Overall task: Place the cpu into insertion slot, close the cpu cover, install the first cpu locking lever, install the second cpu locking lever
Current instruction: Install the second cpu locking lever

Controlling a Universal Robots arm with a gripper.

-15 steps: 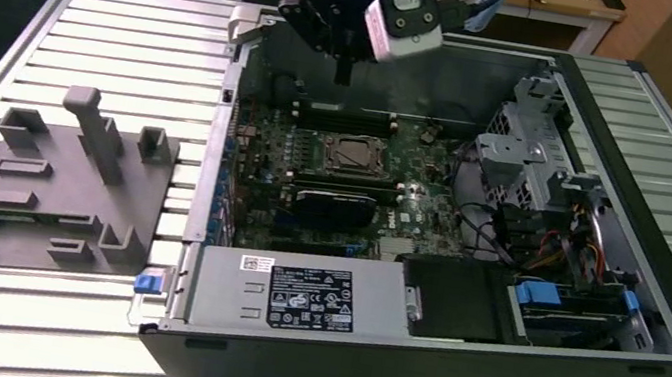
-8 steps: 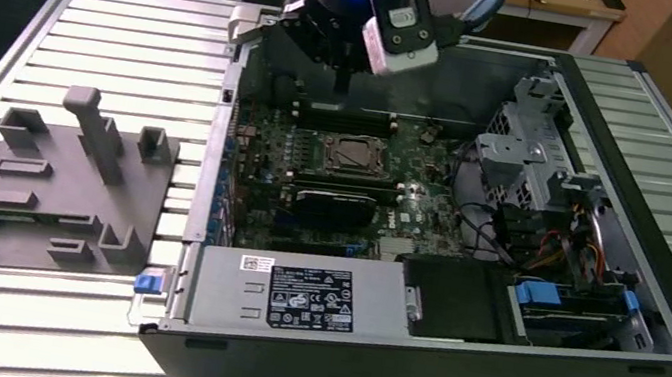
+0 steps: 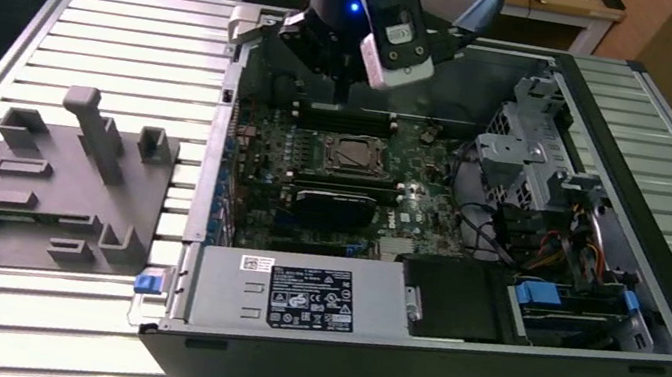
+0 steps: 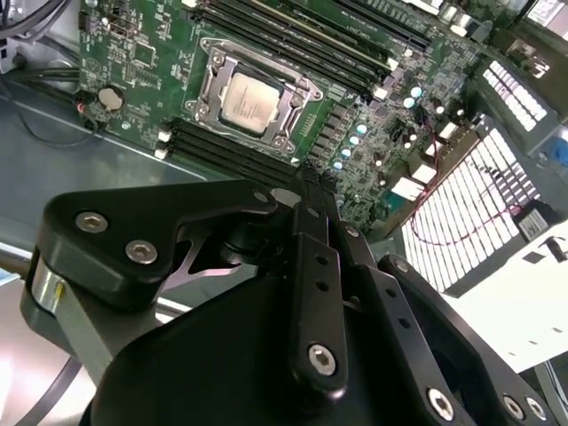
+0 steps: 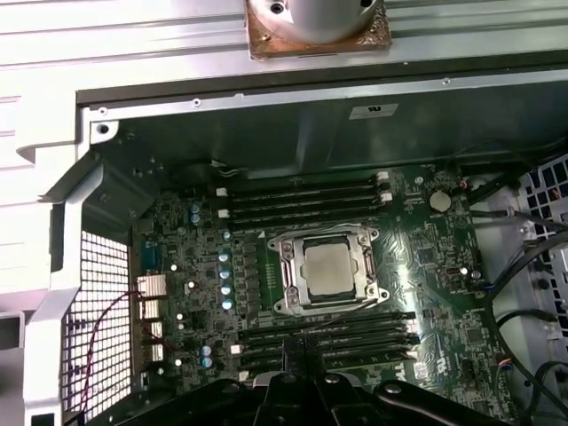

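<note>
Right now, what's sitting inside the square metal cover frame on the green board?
The square silver-grey cpu shows through the cut-out of the cpu cover, which frames it. The insertion slot beneath is hidden by the chip.

end effector (image 5: 295, 368) cut off, levers too small

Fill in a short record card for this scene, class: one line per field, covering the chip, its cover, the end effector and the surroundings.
cpu: seated in the insertion slot, silver top showing in both wrist views
cpu cover: lying down around the chip as a frame
end effector: fingers together, holding nothing, above the memory slots beside the socket
case: open, lying on a slatted table
grey fixture: on the table, at the exterior view's left
</note>
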